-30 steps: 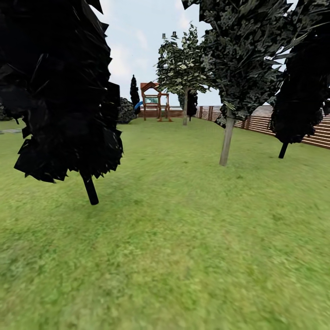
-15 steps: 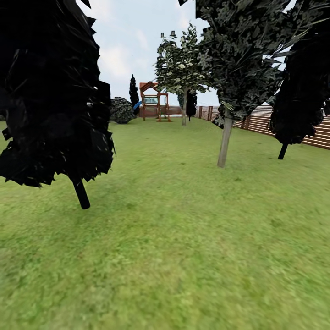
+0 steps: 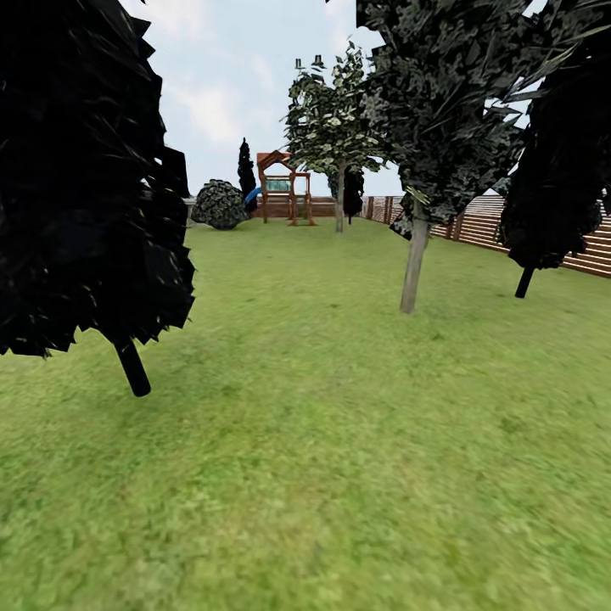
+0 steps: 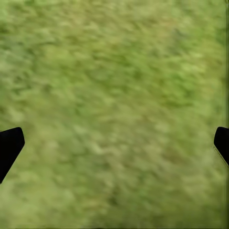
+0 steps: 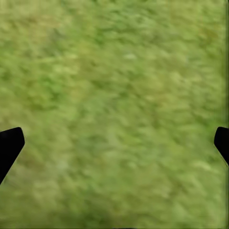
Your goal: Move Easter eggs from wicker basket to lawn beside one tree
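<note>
The lawn [image 3: 322,441] spreads out in front of me in the head view. A tree [image 3: 413,263] with a straight pale grey-beige trunk and mottled dark leaves stands ahead, right of centre. A second pale-trunked tree [image 3: 339,204] stands farther back. The Easter eggs and the wicker basket are out of view. In the left wrist view my left gripper [image 4: 114,143] is open over bare grass, its black fingertips [image 4: 9,145] far apart. In the right wrist view my right gripper [image 5: 114,143] is likewise open above grass, nothing between its fingertips [image 5: 9,143].
A black-trunked dark tree [image 3: 131,367] stands close at the left, another [image 3: 524,280] at the right by the brown slat fence [image 3: 509,233]. A wooden play set [image 3: 280,191] with a blue slide and a dark bush [image 3: 219,205] lie far back.
The whole head view has shifted: the camera has moved forward and slightly right, so the near black tree slid left and grew larger, and the far bush became less hidden.
</note>
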{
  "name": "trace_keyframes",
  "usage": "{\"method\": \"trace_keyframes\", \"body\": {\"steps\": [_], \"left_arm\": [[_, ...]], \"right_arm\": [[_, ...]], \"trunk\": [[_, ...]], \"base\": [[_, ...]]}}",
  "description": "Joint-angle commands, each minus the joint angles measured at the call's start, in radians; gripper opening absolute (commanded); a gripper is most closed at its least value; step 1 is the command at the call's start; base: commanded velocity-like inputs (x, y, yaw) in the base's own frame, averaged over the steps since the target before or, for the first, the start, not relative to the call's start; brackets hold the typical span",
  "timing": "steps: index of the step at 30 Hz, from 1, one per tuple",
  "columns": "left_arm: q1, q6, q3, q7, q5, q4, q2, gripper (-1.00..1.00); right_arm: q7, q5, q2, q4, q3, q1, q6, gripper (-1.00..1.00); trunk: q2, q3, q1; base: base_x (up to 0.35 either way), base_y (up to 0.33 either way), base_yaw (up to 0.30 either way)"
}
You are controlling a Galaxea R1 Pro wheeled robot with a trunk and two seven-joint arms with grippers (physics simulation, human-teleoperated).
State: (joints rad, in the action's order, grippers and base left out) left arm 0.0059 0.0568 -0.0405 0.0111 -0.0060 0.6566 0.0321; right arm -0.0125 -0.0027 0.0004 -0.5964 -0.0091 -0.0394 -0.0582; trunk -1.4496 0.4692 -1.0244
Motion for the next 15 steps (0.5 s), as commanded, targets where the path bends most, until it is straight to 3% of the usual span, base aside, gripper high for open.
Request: {"method": "trace_keyframes", "body": {"steps": [1, 15], "left_arm": [[0.0, 0.002, -0.001, 0.001, -0.001, 0.001, 0.0, 1.0], [0.0, 0.007, -0.001, 0.002, -0.004, -0.024, -0.005, 1.0]], "right_arm": [[-0.001, 0.0, 0.0, 0.001, 0.0, 0.0, -0.003, 1.0], [-0.001, 0.007, 0.001, 0.003, 0.003, 0.0, -0.003, 1.0]], "trunk": [[0.0, 0.001, -0.001], [0.0, 0.001, -0.001]], "base": [[0.322, -0.123, 0.0], [0.328, -0.109, 0.0]]}}
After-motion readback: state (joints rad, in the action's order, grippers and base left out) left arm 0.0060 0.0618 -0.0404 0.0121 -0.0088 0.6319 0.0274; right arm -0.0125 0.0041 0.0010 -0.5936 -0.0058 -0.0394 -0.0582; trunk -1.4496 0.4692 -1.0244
